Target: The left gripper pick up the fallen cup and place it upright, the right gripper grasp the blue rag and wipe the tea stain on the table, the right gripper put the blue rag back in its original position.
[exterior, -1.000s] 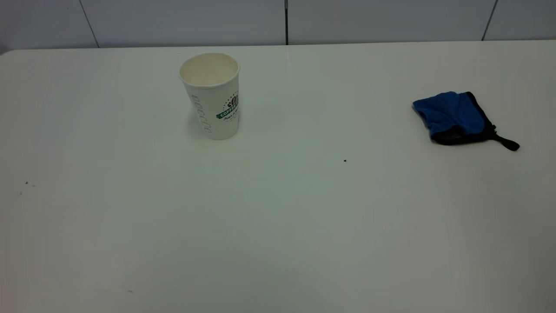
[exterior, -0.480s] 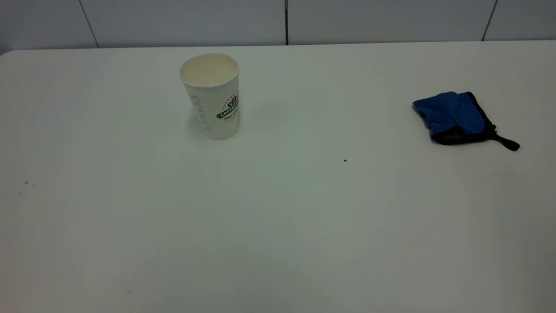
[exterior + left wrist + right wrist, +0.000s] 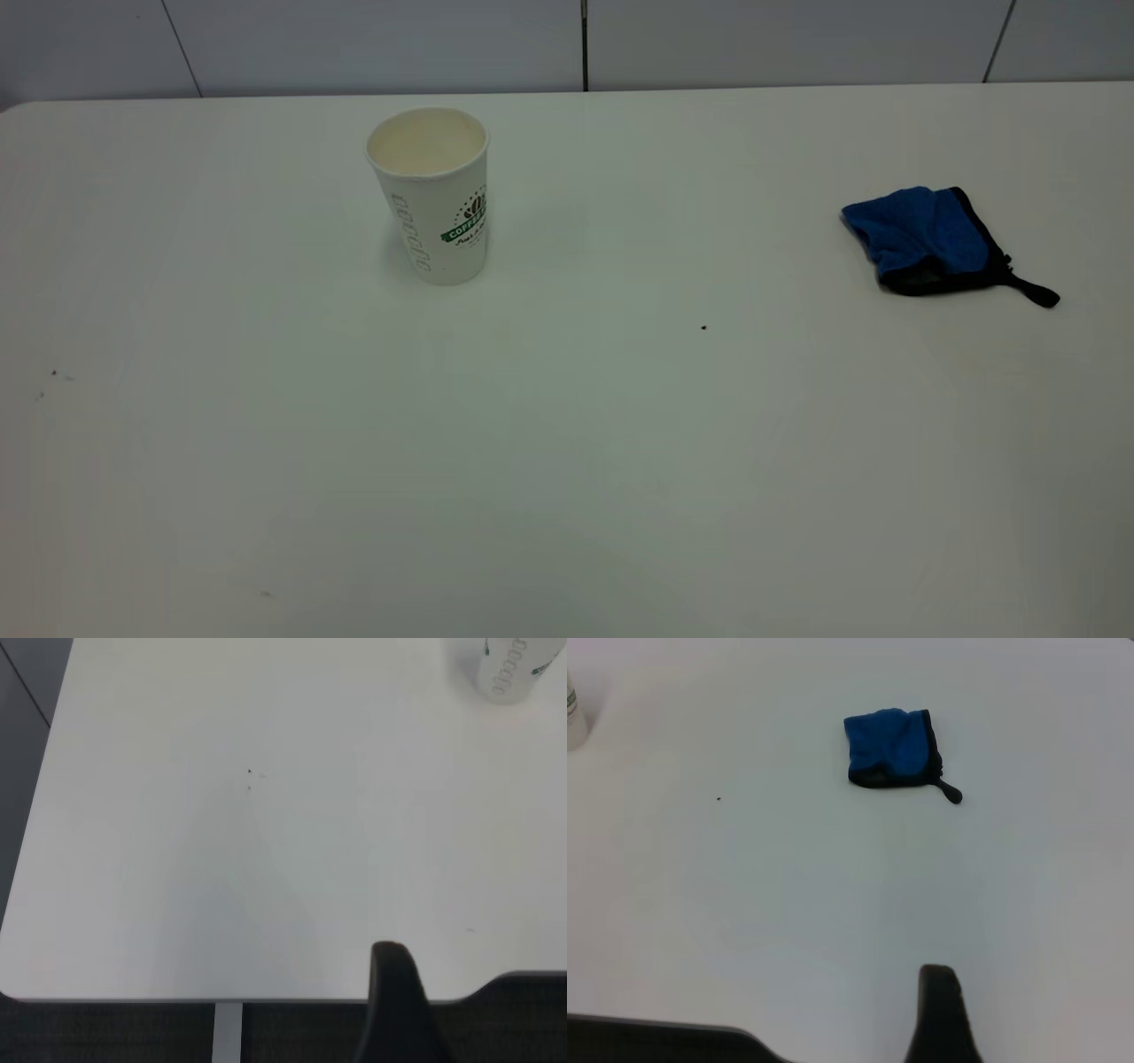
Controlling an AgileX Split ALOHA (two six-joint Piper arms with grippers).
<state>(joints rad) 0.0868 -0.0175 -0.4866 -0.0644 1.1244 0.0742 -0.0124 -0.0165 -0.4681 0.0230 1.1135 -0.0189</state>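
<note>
The cup (image 3: 434,204) stands upright on the white table (image 3: 567,461), back left of centre, mouth up and empty. Its base also shows in the left wrist view (image 3: 509,669) and its edge in the right wrist view (image 3: 571,718). The blue rag (image 3: 926,237) lies folded at the right, its black loop tail pointing right; it also shows in the right wrist view (image 3: 893,749). No tan-brown tea stain shows. Neither gripper is in the exterior view. My left gripper (image 3: 394,1010) hangs at the table's near edge, far from the cup. My right gripper (image 3: 939,1014) is well short of the rag.
A tiny dark speck (image 3: 703,327) lies near the table's middle, and it also shows in the right wrist view (image 3: 718,798). A few more specks (image 3: 53,374) lie at the left. A grey panelled wall (image 3: 567,44) runs behind the table's far edge.
</note>
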